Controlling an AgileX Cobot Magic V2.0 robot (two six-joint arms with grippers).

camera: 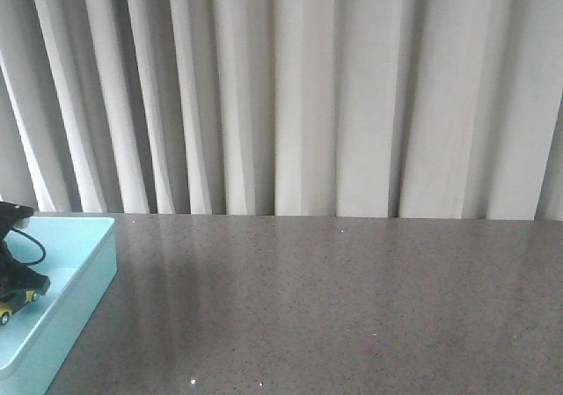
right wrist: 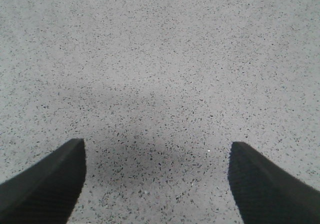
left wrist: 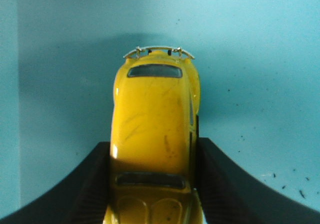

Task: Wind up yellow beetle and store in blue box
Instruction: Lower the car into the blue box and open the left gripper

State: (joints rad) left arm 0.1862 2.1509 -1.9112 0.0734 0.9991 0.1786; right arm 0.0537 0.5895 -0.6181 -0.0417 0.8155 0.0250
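Observation:
The yellow beetle [left wrist: 152, 119] fills the middle of the left wrist view, roof up, with the turquoise floor of the blue box [left wrist: 260, 59] beneath it. My left gripper [left wrist: 152, 149] is shut on the beetle, both black fingers pressed against its sides. In the front view the blue box [camera: 84, 267] sits at the table's left edge, and my left gripper [camera: 18, 288] hangs inside it with a bit of the beetle [camera: 10, 307] showing below the fingers. My right gripper [right wrist: 157, 159] is open over bare speckled tabletop, nothing between its fingers.
The grey speckled table [camera: 334, 307] stretches from the box to the right. A white pleated curtain [camera: 299, 87] hangs behind the table's far edge. Dark specks of dirt [left wrist: 280, 176] lie on the box floor.

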